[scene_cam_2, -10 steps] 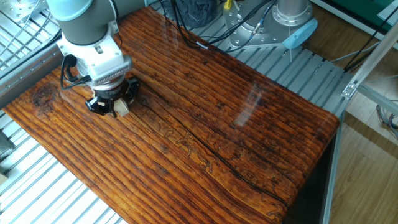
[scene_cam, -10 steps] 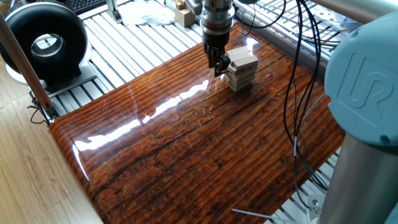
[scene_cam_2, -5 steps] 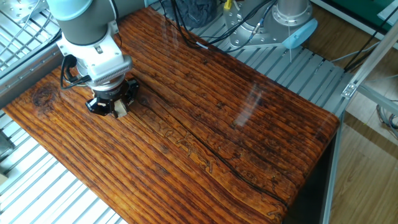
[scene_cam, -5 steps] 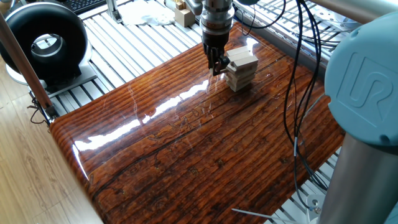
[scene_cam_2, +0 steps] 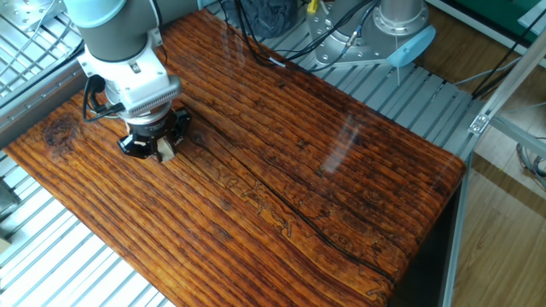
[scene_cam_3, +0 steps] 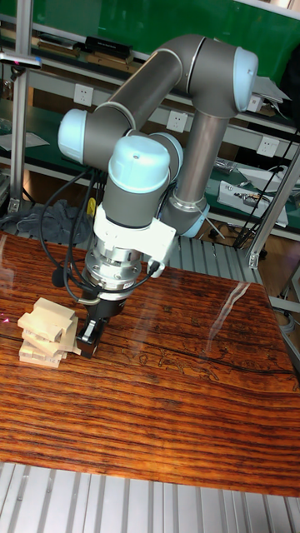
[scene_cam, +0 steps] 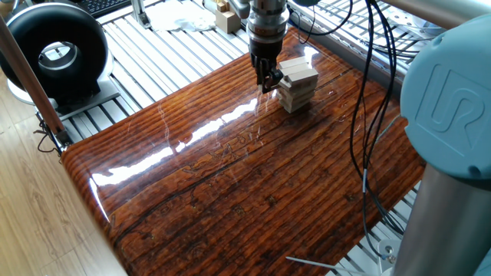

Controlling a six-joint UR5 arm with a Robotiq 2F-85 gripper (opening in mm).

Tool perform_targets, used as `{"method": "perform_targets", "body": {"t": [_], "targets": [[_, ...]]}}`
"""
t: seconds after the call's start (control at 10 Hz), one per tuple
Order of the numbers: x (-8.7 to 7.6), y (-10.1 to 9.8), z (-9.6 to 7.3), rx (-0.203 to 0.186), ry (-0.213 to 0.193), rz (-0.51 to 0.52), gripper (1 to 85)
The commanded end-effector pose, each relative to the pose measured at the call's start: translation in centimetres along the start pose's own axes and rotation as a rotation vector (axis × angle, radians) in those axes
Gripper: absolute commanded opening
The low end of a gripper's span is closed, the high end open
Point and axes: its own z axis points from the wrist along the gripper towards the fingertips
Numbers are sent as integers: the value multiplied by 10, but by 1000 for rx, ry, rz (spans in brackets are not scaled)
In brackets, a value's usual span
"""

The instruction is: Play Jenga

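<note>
The Jenga tower is a short stack of pale wooden blocks in crosswise layers, slightly uneven, near the far right edge of the glossy wooden table. In the tall fixed view the Jenga tower stands at the far left. My gripper points down right beside the tower's side, at the level of the upper layers, fingers partly open. The gripper's tip sits against a block end. From the other side the gripper hides most of the tower; only a pale block end shows.
A black round device stands off the table at the left. A cluster of pale wooden pieces lies behind the table. Black cables hang at the right beside the arm's base. The arm's own base stands beyond the table.
The gripper has stayed at the tower's side. The tower keeps its shape.
</note>
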Motion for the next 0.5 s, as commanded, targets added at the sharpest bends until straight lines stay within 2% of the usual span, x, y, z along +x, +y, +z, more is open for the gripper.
{"method": "perform_targets", "body": {"t": [0.0, 0.4], "targets": [[-2, 0, -1, -2, -14, 13, 267], [-7, 2, -2, -9, -26, 24, 257]]}}
